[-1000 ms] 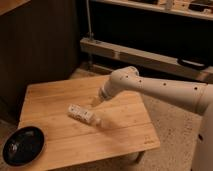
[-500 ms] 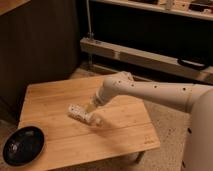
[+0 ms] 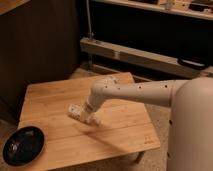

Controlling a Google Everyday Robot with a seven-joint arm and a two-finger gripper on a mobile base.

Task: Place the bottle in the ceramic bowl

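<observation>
My smooth white arm angles down to the wooden desk (image 3: 125,127), end effector (image 3: 90,114) at the small white plastic bottle (image 3: 75,109), whether clamped I cannot tell, the round glossy black ceramic bowl (image 3: 23,145) well apart.

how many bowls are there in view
1. The ceramic bowl sits at the wooden table's near left corner in the picture, apart from the bottle at mid-table, where the gripper is.

Bottle (image 3: 75,110) and ceramic bowl (image 3: 23,145) on the table (image 3: 50,100)
Bottle lies mid-table with the gripper (image 3: 89,113) right at it; ceramic bowl sits at the front-left corner, well apart
</observation>
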